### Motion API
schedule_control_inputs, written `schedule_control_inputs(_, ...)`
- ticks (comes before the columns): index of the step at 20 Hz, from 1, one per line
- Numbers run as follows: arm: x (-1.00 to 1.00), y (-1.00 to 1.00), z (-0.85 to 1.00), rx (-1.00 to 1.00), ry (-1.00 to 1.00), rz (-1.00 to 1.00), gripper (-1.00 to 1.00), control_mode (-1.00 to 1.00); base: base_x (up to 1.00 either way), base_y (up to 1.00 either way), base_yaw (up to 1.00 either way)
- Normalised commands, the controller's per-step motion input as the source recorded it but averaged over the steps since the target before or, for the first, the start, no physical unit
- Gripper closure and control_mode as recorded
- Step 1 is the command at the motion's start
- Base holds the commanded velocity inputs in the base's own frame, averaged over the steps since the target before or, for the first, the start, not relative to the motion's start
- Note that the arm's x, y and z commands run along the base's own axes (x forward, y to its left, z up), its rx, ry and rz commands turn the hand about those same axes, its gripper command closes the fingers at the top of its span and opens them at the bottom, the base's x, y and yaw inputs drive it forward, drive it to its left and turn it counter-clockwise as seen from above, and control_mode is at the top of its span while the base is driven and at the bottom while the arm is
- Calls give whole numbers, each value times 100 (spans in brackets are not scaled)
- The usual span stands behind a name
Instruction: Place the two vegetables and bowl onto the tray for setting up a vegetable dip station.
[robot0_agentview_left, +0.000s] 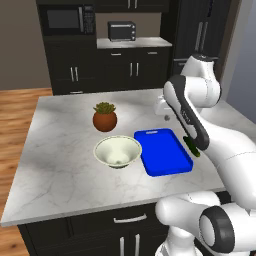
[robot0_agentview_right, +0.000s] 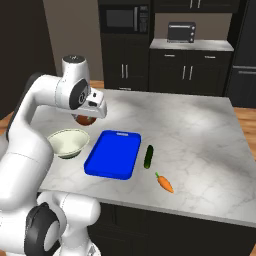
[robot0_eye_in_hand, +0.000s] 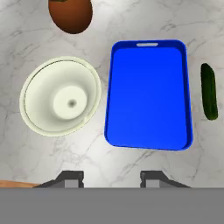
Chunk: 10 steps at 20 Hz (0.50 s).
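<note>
**Mia:** Where is the tray (robot0_agentview_right: 113, 153)?

**Ben:** It lies flat on the worktop (robot0_agentview_right: 200, 130). It is bright blue, and nothing is on it.

**Mia:** And the bowl (robot0_agentview_left: 118, 151)?

**Ben:** Just beside the tray, on its left as the robot faces it. It sits the right way up. From above there is a thin strip of worktop between the two, so they do not touch.

**Mia:** I see something green on the other side.

**Ben:** That is the cucumber (robot0_agentview_right: 148, 156). It lies just beside the tray's right edge, running the same way as that long edge. It is not on the tray.

**Mia:** Where is the carrot (robot0_agentview_right: 164, 183)?

**Ben:** Near the tray's right front corner, past the cucumber and closer to the worktop's front edge. Its green top points back toward the cucumber.

**Mia:** What is the brown thing?

**Ben:** A plant pot (robot0_agentview_left: 105, 120), behind the bowl and off the tray's back left corner.

**Mia:** What is the end effector (robot0_eye_in_hand: 112, 177) doing?

**Ben:** It hangs high up, above the worktop near the tray's near edge, looking straight down. Its two tips stand apart with a clear gap between them. Nothing is in that gap.

**Mia:** Is it touching the tray?

**Ben:** No. It is well above the tray, the bowl and the cucumber.
</note>
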Motion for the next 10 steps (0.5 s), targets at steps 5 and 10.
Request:
schedule_control_inputs(5, 0, 0, 0, 0, 6, 0, -100, -100, 0, 0, 0)
schedule_control_inputs(10, 0, 0, -1, 1, 6, 0, -100, -100, 0, 0, 0)
